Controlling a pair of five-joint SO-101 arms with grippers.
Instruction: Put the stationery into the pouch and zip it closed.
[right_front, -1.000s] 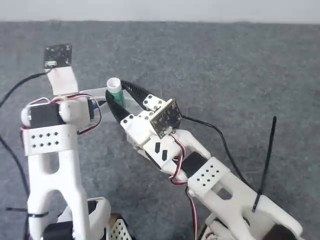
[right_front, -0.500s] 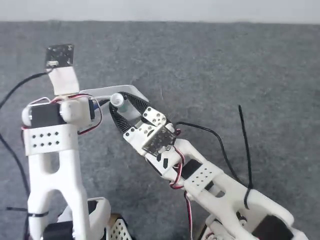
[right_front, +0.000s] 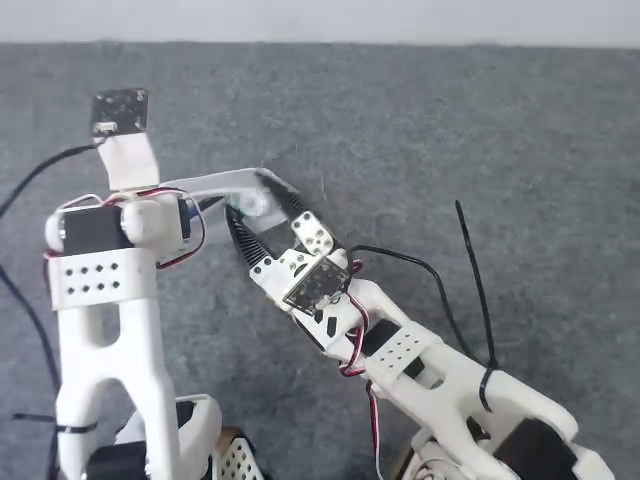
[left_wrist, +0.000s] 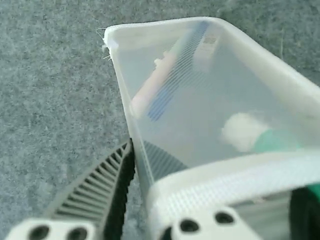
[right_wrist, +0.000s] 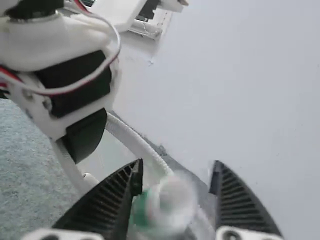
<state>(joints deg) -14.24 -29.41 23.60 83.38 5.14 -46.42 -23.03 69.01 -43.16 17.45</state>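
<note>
The grey felt surface (right_front: 480, 120) carries both arms near its front edge. The translucent pouch (left_wrist: 200, 100) is held up off the surface, toward its left side, mouth open toward the right arm. The left claw (left_wrist: 137, 160) is clenched on the pouch's side wall just below the zip tape, with a ribbed finger (left_wrist: 107, 185) pressed against the outside.

The right claw (right_wrist: 177, 165) sits at the pouch mouth, jaws apart and wider than the green stick with a white cap (right_wrist: 162, 205) between them. The stick lies against one finger with a gap to the other, so it looks released, not gripped. The left wrist view shows its capped end inside the pouch, beside a blue and white pen (left_wrist: 165, 75) lying deeper in.

The pouch looks thin, soft and light, and would likely sag or fold if pushed. The stitched zip tape is the firmest place to hold it. The stick is rigid, smooth and round, so it may roll, and is best pinched across its body. Zipping would probably need one end of the tape held taut.
</note>
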